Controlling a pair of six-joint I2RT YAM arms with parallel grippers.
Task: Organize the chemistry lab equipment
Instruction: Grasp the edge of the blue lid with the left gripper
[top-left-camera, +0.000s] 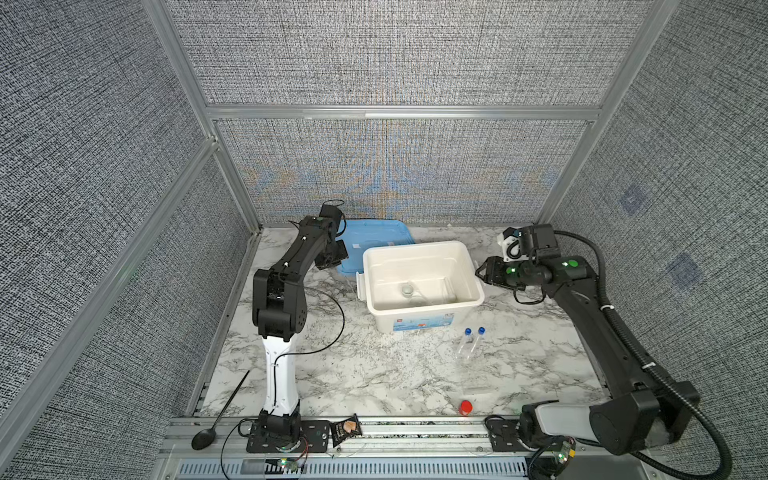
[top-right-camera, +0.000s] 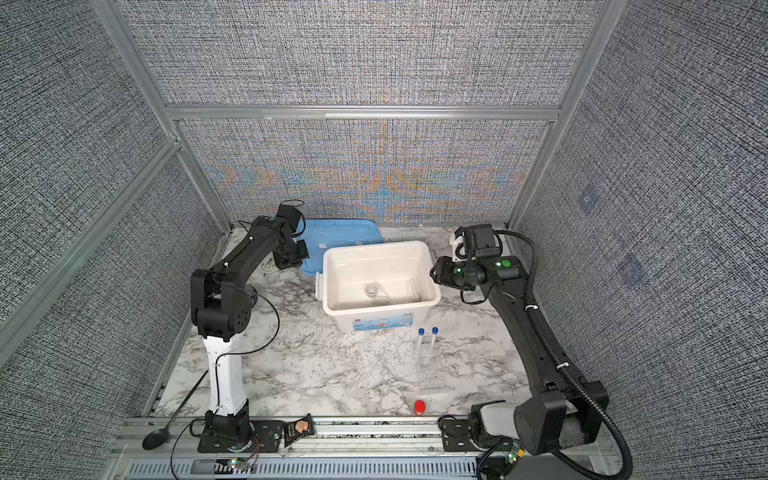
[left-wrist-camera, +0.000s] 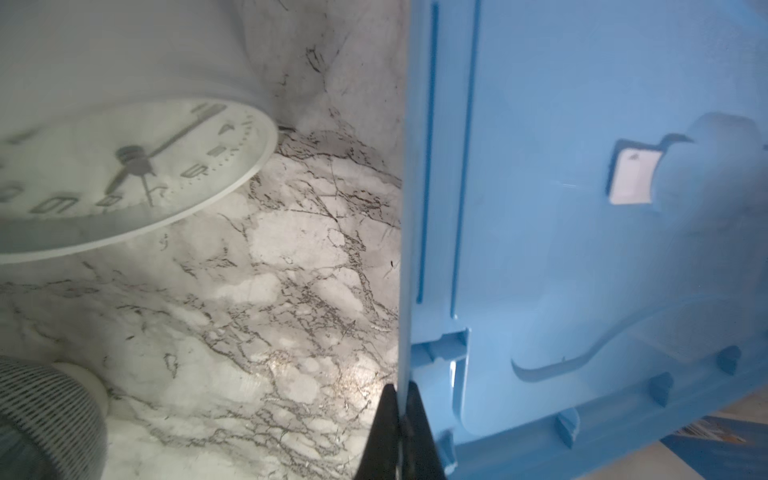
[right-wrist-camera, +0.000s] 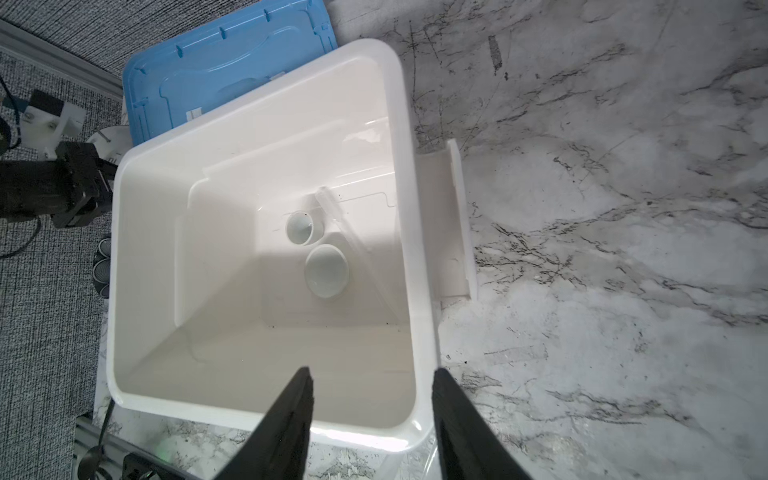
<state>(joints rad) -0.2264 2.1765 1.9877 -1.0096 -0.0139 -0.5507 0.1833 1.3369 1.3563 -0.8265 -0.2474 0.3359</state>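
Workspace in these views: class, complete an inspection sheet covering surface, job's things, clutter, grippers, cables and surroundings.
Surface: marble-patterned tabletop, no spills seen.
Job's things: two small cups inside the open white plastic bin; two clear blue-capped tubes on the tabletop.
Clutter: round white clock, black snack packet, black spoon, small red cap.
Grippers: left gripper, jaws shut on the edge of the blue plastic lid; right gripper, jaws open, empty.
Cables: thin black cable looping over the tabletop.
Surroundings: grey woven wall panels.

white bin (top-left-camera: 415, 321) mid-table, tubes (top-left-camera: 470, 345) beside, free marble (top-left-camera: 353, 374) in front
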